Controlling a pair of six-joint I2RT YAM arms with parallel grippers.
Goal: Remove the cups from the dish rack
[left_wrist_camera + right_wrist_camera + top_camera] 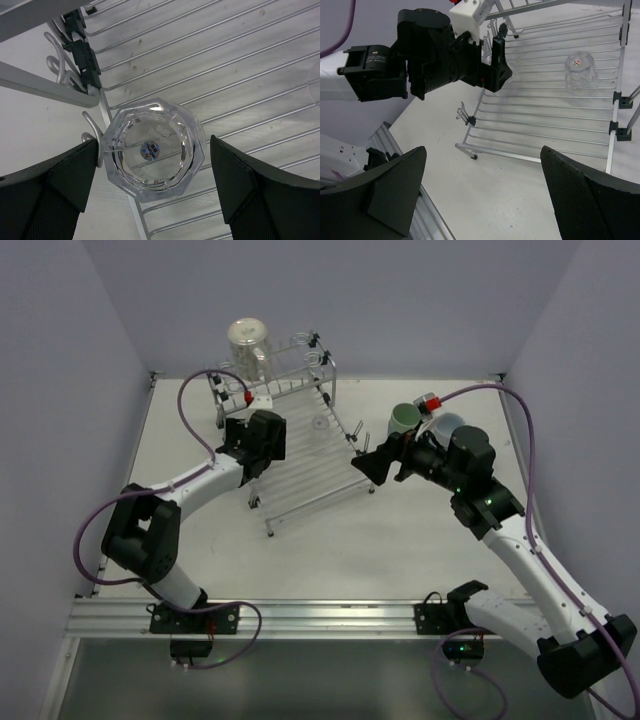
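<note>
The silver wire dish rack (300, 475) stands mid-table. A clear faceted glass (152, 150) sits upside down at the rack's left edge, between the open fingers (65, 185) of my left gripper (152, 177); neither pad touches it. In the top view that gripper (255, 445) hides this glass. A second clear glass (320, 423) (581, 70) stands upside down further along the rods. A pale cup (247, 340) sits at the rack's back left corner. My right gripper (482, 195) (385, 462) is open over bare table, right of the rack.
A green cup (404, 420) and a pale one (447, 425) stand on the table behind my right arm. Coiled wire loops (60, 75) and black clips (82, 50) line the rack's left rail. Walls close in at the left, back and right.
</note>
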